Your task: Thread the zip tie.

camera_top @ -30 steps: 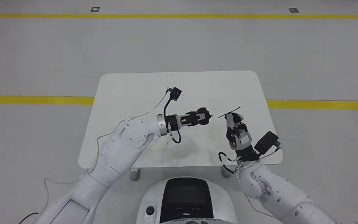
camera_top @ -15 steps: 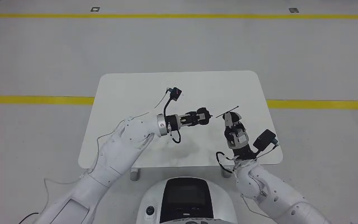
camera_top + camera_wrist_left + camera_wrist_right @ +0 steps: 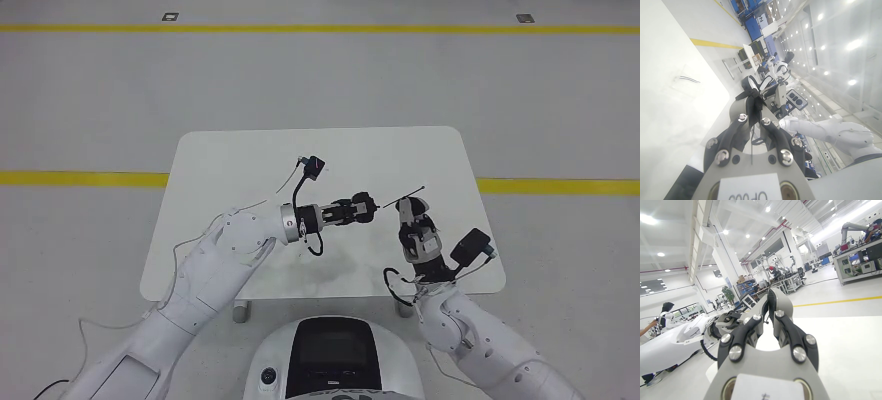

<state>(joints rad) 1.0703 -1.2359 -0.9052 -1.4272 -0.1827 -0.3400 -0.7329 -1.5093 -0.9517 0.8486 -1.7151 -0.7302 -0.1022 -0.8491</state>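
Note:
My left gripper [image 3: 368, 207] hangs above the table's middle, shut on the black head end of a zip tie [image 3: 753, 98]; a thin black strand [image 3: 752, 144] trails back from it between the fingers. Just to its right, my right gripper [image 3: 405, 208] is shut on a thin black zip tie strap [image 3: 404, 196] that slants across its fingertips. The strap's near tip [image 3: 385, 205] points at the left gripper, a short gap away. In the right wrist view the fingers [image 3: 776, 300] pinch the strap [image 3: 769, 313], with the left gripper [image 3: 730, 316] just beyond.
The white table [image 3: 240, 170] has rounded corners and bare room on all sides of the grippers. Two thin black strands in what looks like a clear bag [image 3: 687, 79] lie on it. Grey floor with a yellow line [image 3: 80, 178] surrounds the table.
My right gripper has shifted left with the strap, bringing its tip closer to the left gripper. The left arm has stayed put.

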